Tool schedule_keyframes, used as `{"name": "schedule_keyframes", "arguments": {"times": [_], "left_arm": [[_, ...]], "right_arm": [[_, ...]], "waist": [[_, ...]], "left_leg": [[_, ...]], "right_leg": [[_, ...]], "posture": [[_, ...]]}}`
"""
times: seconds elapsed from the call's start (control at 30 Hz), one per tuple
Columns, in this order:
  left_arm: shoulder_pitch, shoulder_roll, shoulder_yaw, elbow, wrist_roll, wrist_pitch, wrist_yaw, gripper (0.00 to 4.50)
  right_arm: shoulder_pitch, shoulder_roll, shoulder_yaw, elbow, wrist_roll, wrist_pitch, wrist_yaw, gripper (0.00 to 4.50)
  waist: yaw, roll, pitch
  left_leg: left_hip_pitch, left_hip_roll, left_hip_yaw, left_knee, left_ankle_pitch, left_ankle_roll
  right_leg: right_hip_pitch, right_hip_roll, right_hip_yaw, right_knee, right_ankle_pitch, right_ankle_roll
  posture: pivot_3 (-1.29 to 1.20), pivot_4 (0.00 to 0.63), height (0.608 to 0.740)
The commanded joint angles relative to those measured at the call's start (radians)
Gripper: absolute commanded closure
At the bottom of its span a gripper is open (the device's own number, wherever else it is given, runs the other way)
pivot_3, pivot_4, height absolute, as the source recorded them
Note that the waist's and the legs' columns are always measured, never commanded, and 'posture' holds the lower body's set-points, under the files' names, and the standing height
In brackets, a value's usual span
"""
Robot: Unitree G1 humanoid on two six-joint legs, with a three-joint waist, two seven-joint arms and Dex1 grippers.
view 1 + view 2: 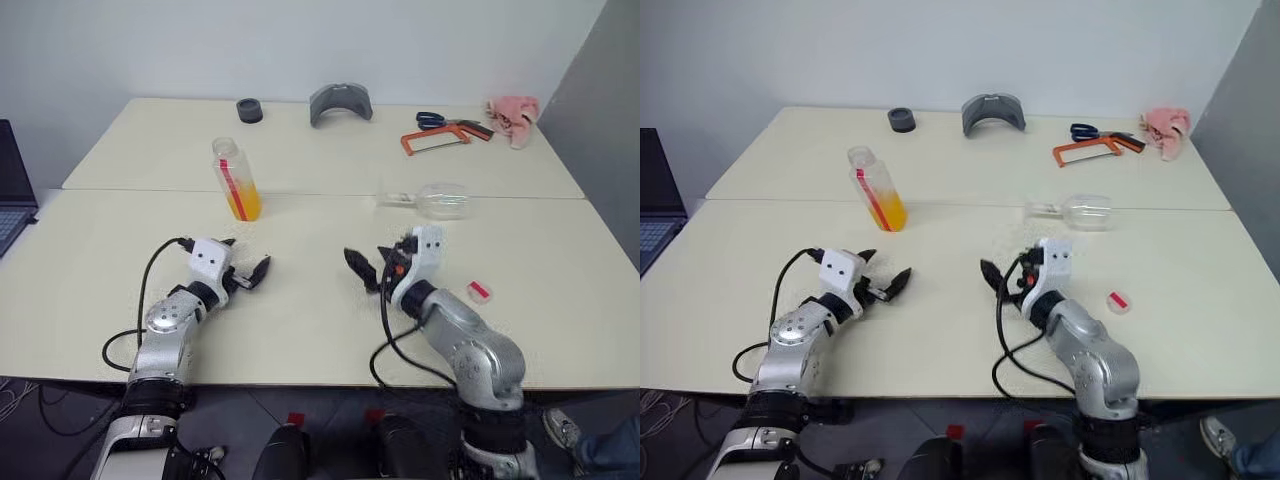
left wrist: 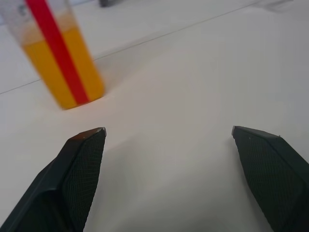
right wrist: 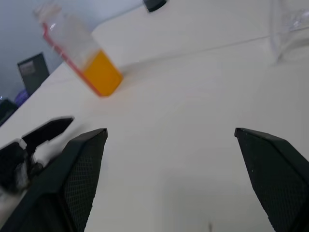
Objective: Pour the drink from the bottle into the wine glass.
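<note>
Both grippers held open, nothing grasped.
The bottle (image 1: pixel 236 180) stands just beyond the left gripper (image 1: pixel 248 272); the wine glass (image 1: pixel 436 200) lies toppled beyond the right gripper (image 1: pixel 370 262), so uprighting seems needed.

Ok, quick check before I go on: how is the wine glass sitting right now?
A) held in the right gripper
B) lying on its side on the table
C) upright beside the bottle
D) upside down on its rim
B: the wine glass lies on its side on the table, bowl to the robot's right and foot to its left, apart from the upright bottle and beyond the open right gripper.
</note>
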Motion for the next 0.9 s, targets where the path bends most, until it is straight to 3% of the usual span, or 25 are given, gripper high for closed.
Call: {"name": "schedule_keyframes", "arguments": {"times": [0.03, 0.17, 0.37, 0.9], "left_arm": [[-0.025, 0.018, -0.006, -0.077, -0.056, 0.034, -0.082, 0.01], [-0.064, 0.039, -0.022, -0.096, -0.059, 0.050, -0.145, 0.01], [-0.099, 0.058, -0.053, -0.112, -0.059, 0.057, -0.225, 0.01], [-0.123, 0.071, -0.089, -0.262, -0.045, 0.172, -0.223, 0.01]], "right_arm": [[-0.120, 0.115, -0.141, 0.160, 0.100, -0.137, -0.123, 0.00], [-0.273, 0.112, -0.271, 0.382, 0.240, -0.278, -0.215, 0.00], [-0.400, 0.074, -0.345, 0.608, 0.365, -0.377, -0.218, 0.00], [-0.638, 0.007, -0.410, 1.108, 0.409, -0.615, -0.132, 0.00]], "waist": [[0.004, 0.000, -0.001], [0.003, 0.001, 0.000], [-0.016, 0.003, 0.001], [-0.032, 0.003, 0.001]], "left_leg": [[0.000, 0.000, -0.001, 0.000, 0.000, 0.000], [0.000, -0.001, 0.001, -0.001, 0.000, 0.000], [0.003, 0.001, 0.005, -0.005, 0.000, 0.000], [0.006, 0.002, 0.006, -0.011, 0.000, 0.001]], "right_leg": [[0.001, 0.000, -0.001, 0.000, 0.000, 0.000], [0.000, 0.000, 0.000, 0.000, 0.000, 0.000], [-0.001, 0.002, 0.002, 0.000, 0.000, -0.001], [-0.001, 0.001, 0.003, -0.001, 0.001, -0.001]], "posture": [[0.00, 0.150, 0.740], [0.00, 0.150, 0.740], [0.00, 0.150, 0.740], [0.00, 0.150, 0.740]]}}
